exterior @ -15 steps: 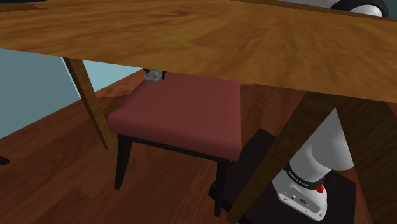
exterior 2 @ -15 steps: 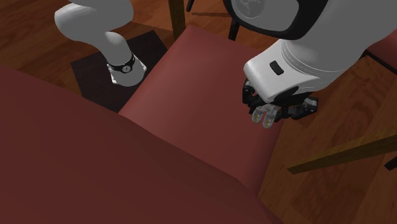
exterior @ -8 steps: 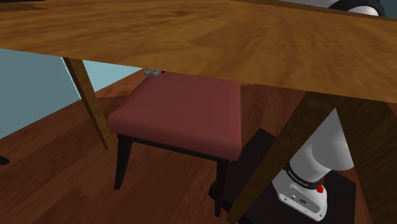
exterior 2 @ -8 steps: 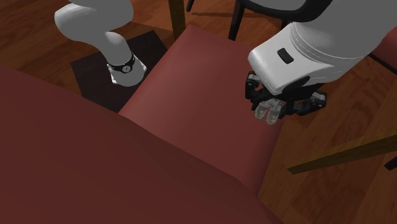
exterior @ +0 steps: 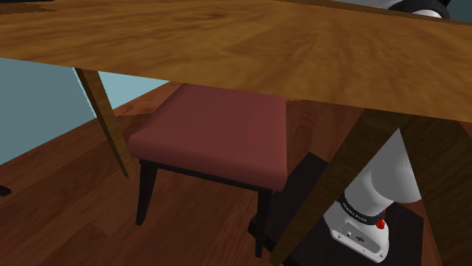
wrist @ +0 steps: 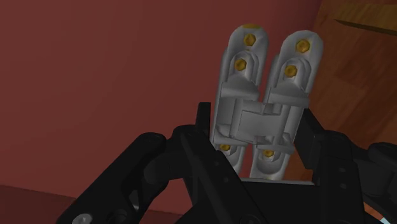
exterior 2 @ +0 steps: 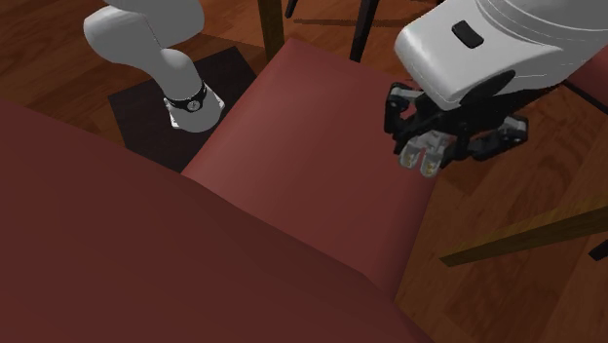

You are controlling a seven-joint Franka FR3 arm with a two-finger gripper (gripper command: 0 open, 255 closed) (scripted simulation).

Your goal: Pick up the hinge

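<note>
The black gripper [exterior 2: 434, 146] is clamped on a grey hinge [wrist: 264, 95]. The hinge's long axis points out past the fingertips, over the red chair seat [exterior 2: 312, 127].

dark red cushioned stool [exterior: 219, 132], black legs [exterior: 145, 193], wooden floor [exterior: 68, 215]

1. Open air separates my fingers [wrist: 189, 150] from the red chair seat [exterior 2: 312, 136] below.
2. The wooden counter [exterior: 242, 45] spans above that seat.
3. A slanted wooden leg [exterior 2: 521, 237] flanks the seat's edge.
</note>
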